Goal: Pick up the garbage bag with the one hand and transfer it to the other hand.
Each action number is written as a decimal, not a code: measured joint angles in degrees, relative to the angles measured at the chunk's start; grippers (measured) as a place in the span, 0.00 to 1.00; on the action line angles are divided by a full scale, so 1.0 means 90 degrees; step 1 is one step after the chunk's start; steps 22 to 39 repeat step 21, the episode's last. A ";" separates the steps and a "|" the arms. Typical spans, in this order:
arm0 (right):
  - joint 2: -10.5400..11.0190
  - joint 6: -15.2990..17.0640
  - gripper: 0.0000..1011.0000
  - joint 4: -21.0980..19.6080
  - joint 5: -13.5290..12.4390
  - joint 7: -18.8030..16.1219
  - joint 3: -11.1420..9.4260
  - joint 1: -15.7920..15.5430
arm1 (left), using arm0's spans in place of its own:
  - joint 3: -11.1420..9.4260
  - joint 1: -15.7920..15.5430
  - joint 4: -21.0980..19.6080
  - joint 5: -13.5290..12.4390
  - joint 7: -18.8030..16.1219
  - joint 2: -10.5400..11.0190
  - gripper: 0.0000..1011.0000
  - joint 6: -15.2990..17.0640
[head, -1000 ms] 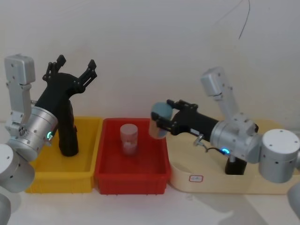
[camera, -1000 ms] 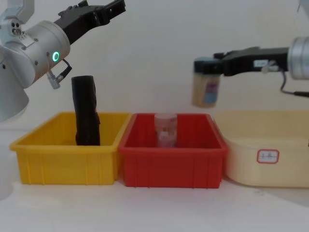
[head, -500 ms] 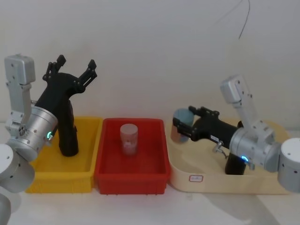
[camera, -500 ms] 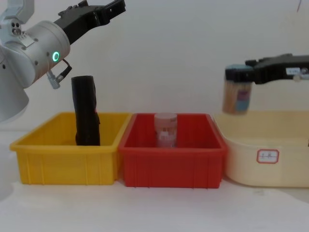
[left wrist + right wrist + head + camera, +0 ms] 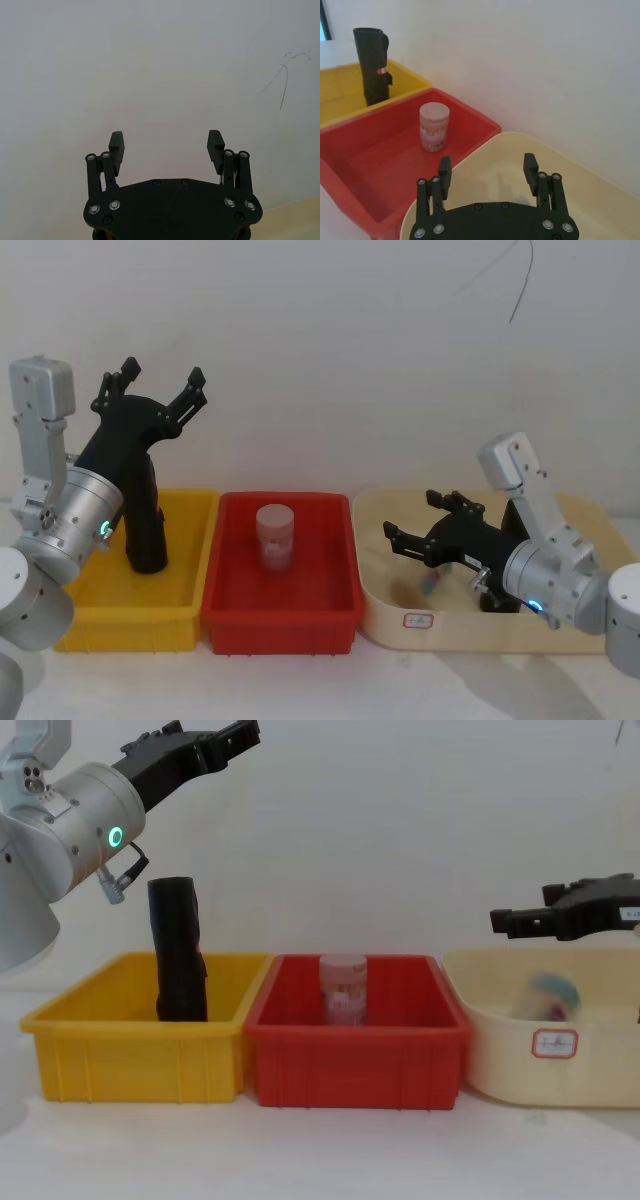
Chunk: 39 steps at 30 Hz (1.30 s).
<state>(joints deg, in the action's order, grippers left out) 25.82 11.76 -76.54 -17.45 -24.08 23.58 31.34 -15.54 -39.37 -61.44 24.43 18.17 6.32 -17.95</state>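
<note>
Above the yellow bin (image 5: 195, 540), the left tool (image 5: 158, 386) is held raised with its fingers spread and empty, unchanged over the last second, while the garbage bag (image 5: 143, 520) is left standing upright inside that bin, untouched; its lower end is hidden behind the bin wall in the chest view. To the right of the yellow bin, a pale jar (image 5: 274, 536) is seen upright in the red bin (image 5: 280, 625). Farther right of the yellow bin, the right tool (image 5: 428, 521) has been carried out over the cream tray (image 5: 470, 632), and the blue-lidded jar (image 5: 548, 996) it was clamped on half a second ago has been released; the fingers are now spread. That jar is shown only as a blur in the tray, so its resting pose cannot be told. With the right tool freed, the handover can be judged not yet begun.
</note>
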 joint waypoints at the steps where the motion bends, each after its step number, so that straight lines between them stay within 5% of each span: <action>1: 0.0001 -0.0033 0.87 -0.0022 0.0015 0.0032 -0.0026 -0.0033 | 0.0000 0.0000 0.0000 0.0000 0.0000 0.0001 0.99 0.0000; 7: -0.0030 -0.0251 0.99 -0.0175 0.0025 0.0152 -0.0156 -0.0161 | 0.0000 0.0000 0.0000 0.0000 0.0000 0.0000 0.99 0.0000; 21: -0.0147 -0.0675 0.99 -0.0959 -0.0241 0.0241 -0.0518 -0.0570 | 0.0000 0.0000 0.0000 0.0000 0.0000 0.0000 0.99 0.0000; 39: -0.0147 -0.0675 0.99 -0.0959 -0.0241 0.0241 -0.0518 -0.0570 | 0.0000 0.0000 0.0000 0.0000 0.0000 0.0000 0.99 0.0000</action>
